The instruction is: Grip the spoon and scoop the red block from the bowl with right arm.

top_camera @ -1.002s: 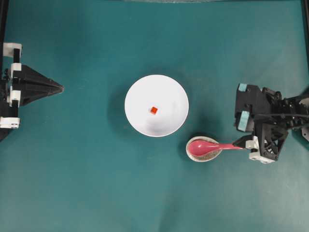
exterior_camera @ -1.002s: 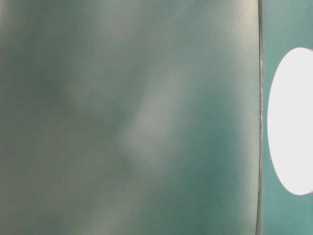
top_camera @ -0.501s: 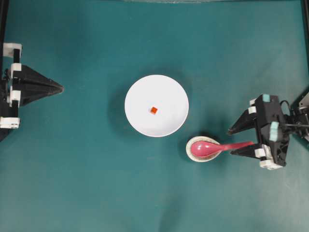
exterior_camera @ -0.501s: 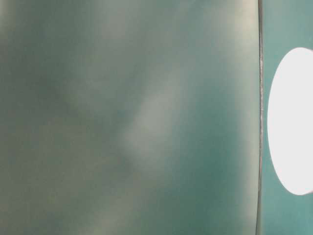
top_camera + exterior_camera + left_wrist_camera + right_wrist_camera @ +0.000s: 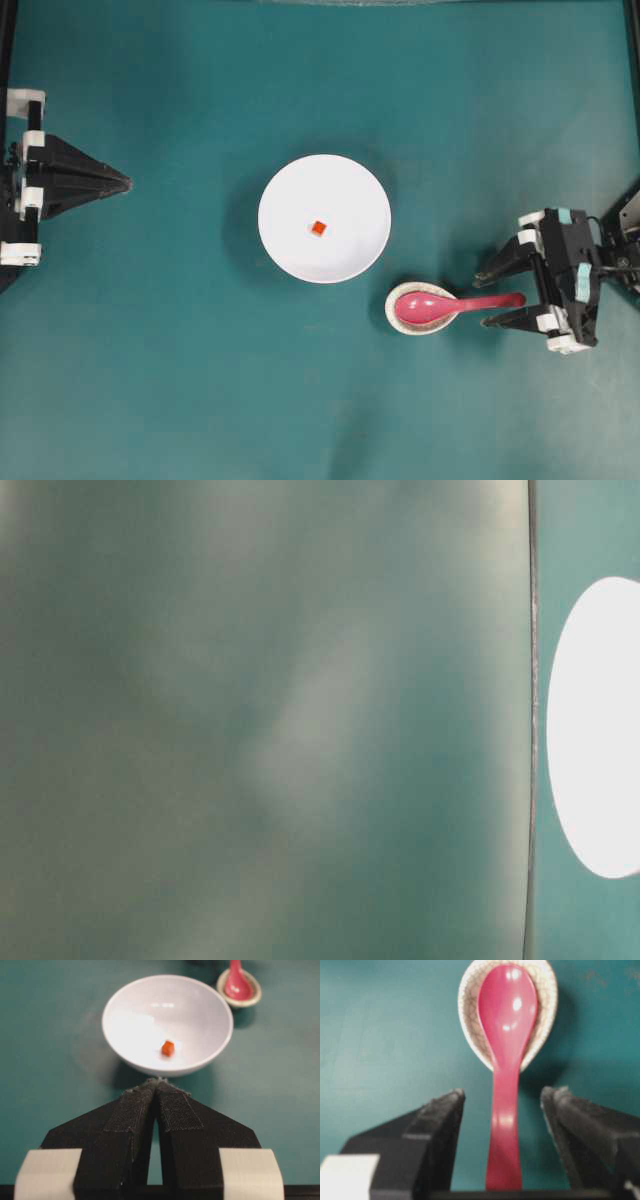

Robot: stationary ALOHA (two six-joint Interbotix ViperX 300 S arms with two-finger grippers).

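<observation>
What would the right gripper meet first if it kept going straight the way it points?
Probably the speckled dish. The open right gripper already straddles the spoon handle, so the handle would slide deeper between its fingers first; height is unclear.

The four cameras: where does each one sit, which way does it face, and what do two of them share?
Overhead: looks straight down on the bowl, both arms at the edges.
Table-level: blurred; only a white oval, no robot part visible.
Left wrist: behind the shut left tool, facing the bowl and red block.
Right wrist: behind the open right tool, facing the spoon in its speckled dish.
Both wrist views share the spoon.
</observation>
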